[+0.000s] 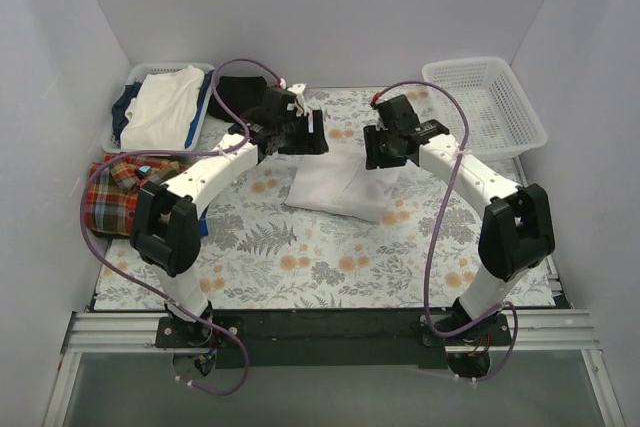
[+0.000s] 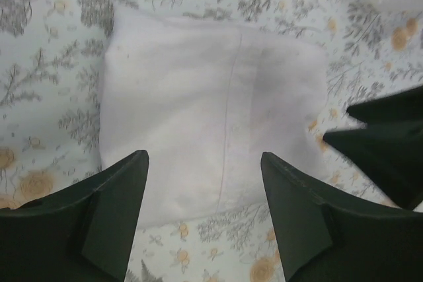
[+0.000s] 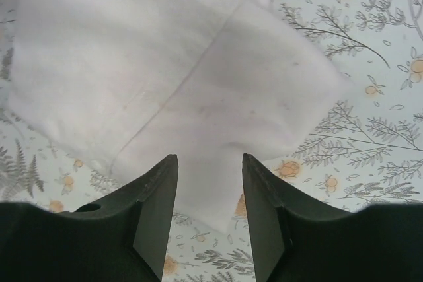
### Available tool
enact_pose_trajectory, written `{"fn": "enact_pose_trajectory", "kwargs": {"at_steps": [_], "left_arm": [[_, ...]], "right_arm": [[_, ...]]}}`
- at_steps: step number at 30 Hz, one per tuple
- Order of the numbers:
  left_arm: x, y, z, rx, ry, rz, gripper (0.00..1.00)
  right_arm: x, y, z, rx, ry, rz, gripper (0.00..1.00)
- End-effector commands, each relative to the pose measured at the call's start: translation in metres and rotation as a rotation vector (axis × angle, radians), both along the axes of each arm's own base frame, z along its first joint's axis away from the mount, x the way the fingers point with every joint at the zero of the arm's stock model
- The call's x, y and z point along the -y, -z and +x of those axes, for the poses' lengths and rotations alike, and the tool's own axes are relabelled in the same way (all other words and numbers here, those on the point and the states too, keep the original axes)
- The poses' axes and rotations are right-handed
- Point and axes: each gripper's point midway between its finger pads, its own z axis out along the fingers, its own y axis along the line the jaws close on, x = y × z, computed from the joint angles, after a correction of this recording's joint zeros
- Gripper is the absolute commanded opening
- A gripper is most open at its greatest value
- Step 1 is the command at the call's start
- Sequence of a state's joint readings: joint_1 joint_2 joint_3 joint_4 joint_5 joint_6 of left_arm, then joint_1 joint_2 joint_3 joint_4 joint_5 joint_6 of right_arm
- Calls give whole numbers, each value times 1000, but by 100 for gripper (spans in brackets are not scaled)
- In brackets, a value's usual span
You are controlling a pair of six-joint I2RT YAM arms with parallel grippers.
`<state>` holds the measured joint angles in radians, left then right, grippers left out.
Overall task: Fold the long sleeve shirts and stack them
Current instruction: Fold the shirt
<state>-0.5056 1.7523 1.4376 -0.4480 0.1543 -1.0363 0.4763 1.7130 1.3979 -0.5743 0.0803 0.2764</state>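
Observation:
The white shirt point(image 1: 340, 187) lies folded into a rough rectangle on the floral cloth at the table's middle. It takes up the middle of the left wrist view point(image 2: 211, 97) and the right wrist view point(image 3: 178, 64). My left gripper point(image 1: 306, 139) hovers open over its far left edge, jaws wide and empty point(image 2: 205, 163). My right gripper point(image 1: 386, 154) hovers open over its far right corner, and a flap of the fabric lies below the gap between the jaws point(image 3: 210, 163). The plaid shirt point(image 1: 115, 192) lies crumpled at the table's left edge.
A white basket point(image 1: 120, 112) at the back left holds folded white and blue clothes. A small black garment point(image 1: 240, 95) lies next to it. An empty white basket point(image 1: 485, 102) stands at the back right. White walls close in on three sides.

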Motion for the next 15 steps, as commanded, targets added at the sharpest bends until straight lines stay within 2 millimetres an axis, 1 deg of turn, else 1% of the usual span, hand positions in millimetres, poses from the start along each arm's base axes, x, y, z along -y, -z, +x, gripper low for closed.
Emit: {"fn": "enact_pose_trajectory", "kwargs": {"at_steps": [1, 2, 3, 5, 6, 8, 9, 11, 12, 15], "left_arm": [[9, -14, 32, 44, -16, 3, 69], [12, 3, 38, 14, -25, 19, 69], [16, -4, 48, 29, -32, 9, 69], [21, 9, 53, -5, -37, 17, 68], [23, 22, 56, -30, -38, 26, 68], [29, 27, 60, -45, -29, 13, 68], [31, 37, 61, -67, -24, 13, 68], [38, 44, 62, -85, -15, -6, 67], [39, 54, 62, -100, -15, -5, 67], [43, 65, 65, -110, -12, -19, 67]], "right_arm": [[-29, -12, -25, 2, -99, 31, 52], [-37, -7, -34, -19, -124, 32, 52], [-41, -4, -38, -26, -133, 34, 51], [-48, 3, -47, -50, -145, 35, 51], [-49, 8, -50, -67, -146, 32, 50], [-54, 14, -56, -85, -156, 34, 47], [-53, 19, -59, -99, -155, 27, 47], [-52, 25, -61, -110, -150, 21, 46], [-49, 31, -64, -124, -143, 10, 46], [-44, 45, -68, -149, -124, -11, 44]]}}
